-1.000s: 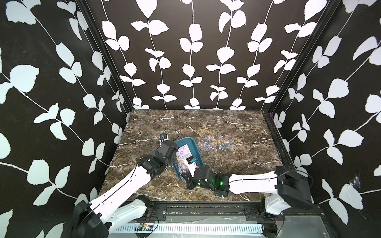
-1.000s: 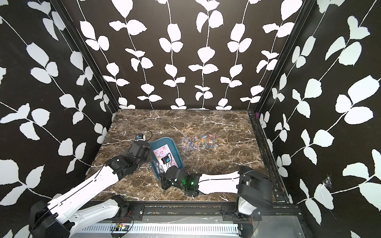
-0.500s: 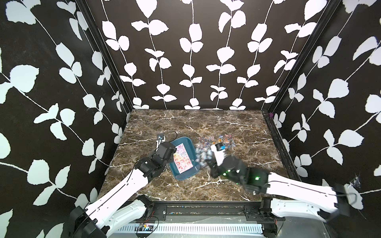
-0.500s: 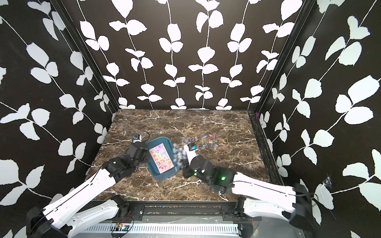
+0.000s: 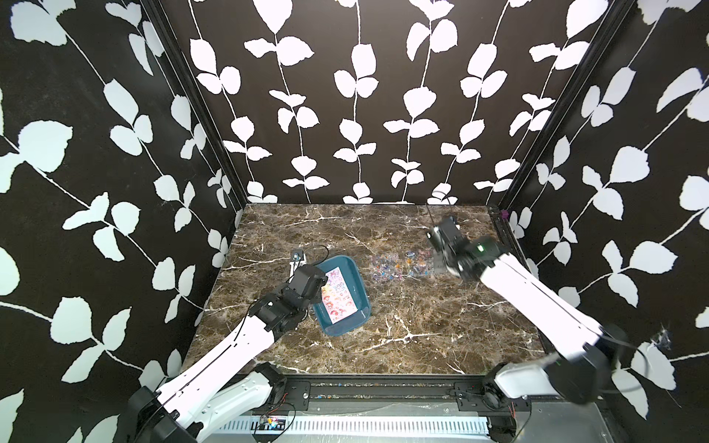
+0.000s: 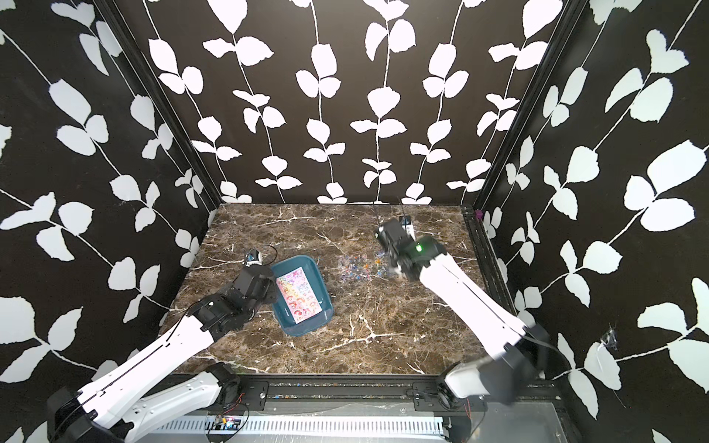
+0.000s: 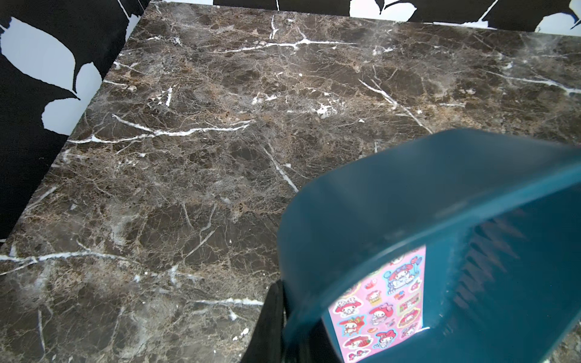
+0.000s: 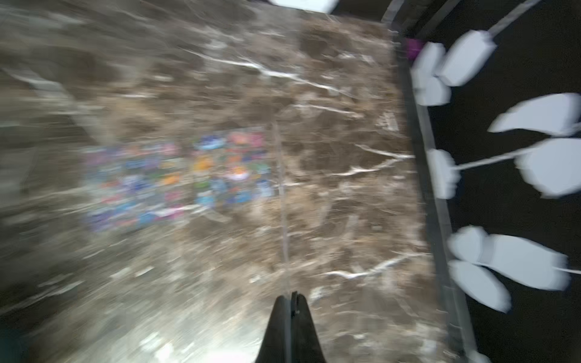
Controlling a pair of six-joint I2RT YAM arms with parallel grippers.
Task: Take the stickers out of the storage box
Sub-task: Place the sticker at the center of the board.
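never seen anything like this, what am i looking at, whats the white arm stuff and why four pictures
These are a robot's white left arm and right arm at a marble-look table, each ending in a two-finger gripper. The two wide pictures come from a camera pair overhead; the two close ones from cameras on the wrists. The left gripper is shut on the rim of the teal storage box, which holds a pink cartoon sticker sheet. Clear sheets of tiny coloured stickers lie on the table beside it. The right gripper is shut, seemingly pinching a clear sheet edge-on; that picture is blurred.
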